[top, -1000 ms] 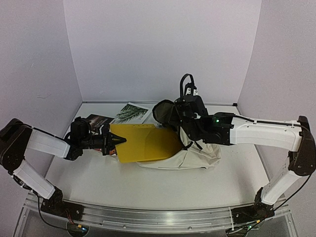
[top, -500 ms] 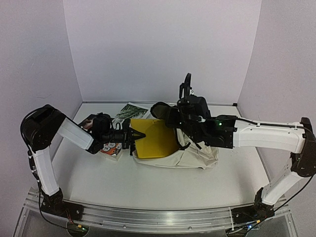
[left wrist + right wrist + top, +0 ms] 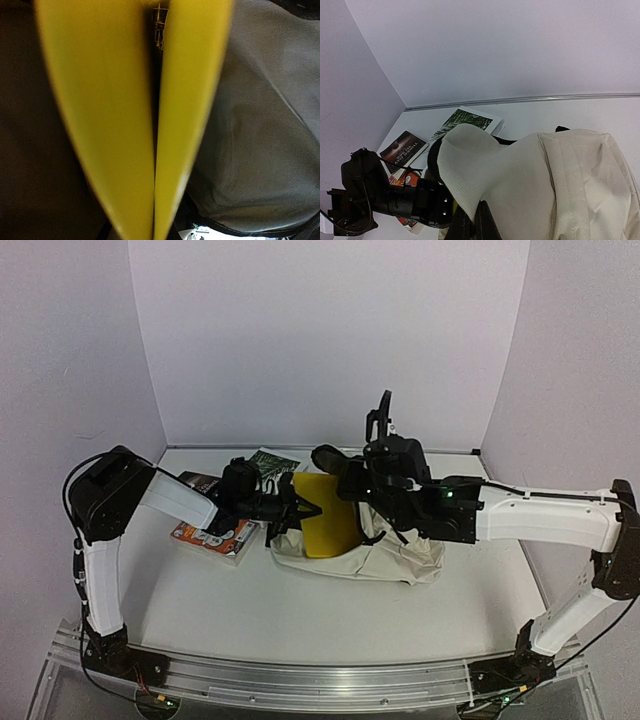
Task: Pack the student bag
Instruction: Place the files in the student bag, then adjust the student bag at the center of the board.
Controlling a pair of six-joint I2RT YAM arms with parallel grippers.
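Note:
The student bag [image 3: 400, 558], cream fabric with dark grey lining, lies on its side mid-table with its mouth facing left. My right gripper [image 3: 350, 475] is shut on the bag's upper flap [image 3: 470, 165] and holds it lifted; its dark fingertips [image 3: 482, 226] pinch the cloth edge. My left gripper [image 3: 298, 508] is shut on a yellow book [image 3: 328, 518], which stands on edge partly inside the mouth. In the left wrist view the yellow book's covers [image 3: 105, 110] fill the frame and hide the fingers, with grey lining [image 3: 260, 150] to the right.
Left of the bag lie a palm-leaf book [image 3: 268, 464], a dark book [image 3: 198, 483] and an orange book [image 3: 208, 538] under my left forearm. Purple walls close in the back and both sides. The left arm's wrist [image 3: 395, 200] shows at the bag mouth.
My left arm has swung forward and pushed the yellow book to the right, deeper into the bag mouth. The right gripper has kept the flap raised, shifting slightly.

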